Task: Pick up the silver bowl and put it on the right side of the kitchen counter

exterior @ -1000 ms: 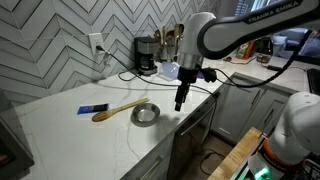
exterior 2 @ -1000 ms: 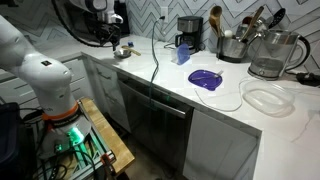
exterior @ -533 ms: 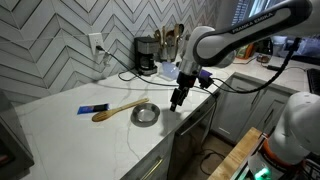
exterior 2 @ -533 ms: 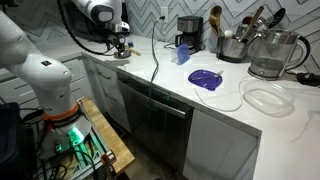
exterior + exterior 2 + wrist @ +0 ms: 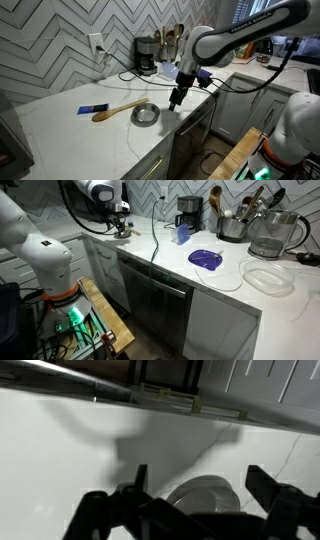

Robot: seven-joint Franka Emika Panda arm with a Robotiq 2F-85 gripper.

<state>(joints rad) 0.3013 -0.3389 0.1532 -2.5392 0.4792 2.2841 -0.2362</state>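
The silver bowl (image 5: 146,113) is a small shiny metal bowl on the white kitchen counter (image 5: 90,140), next to a wooden spoon (image 5: 118,108). It also shows in the wrist view (image 5: 205,495), low between the jaws, and small in an exterior view (image 5: 122,231). My gripper (image 5: 176,101) hangs just beside the bowl, a little above the counter. In the wrist view the gripper (image 5: 200,495) is open, with dark fingers apart on both sides of the bowl, and it holds nothing.
A blue-black object (image 5: 92,108) lies by the spoon. A coffee maker (image 5: 146,55), utensil holder and cables stand at the back. A flat purple disc (image 5: 205,259), a translucent container (image 5: 265,279) and a kettle (image 5: 270,235) sit further along the counter.
Over the last second the arm dropped and shifted toward the bowl. In the last half second it has moved only slightly.
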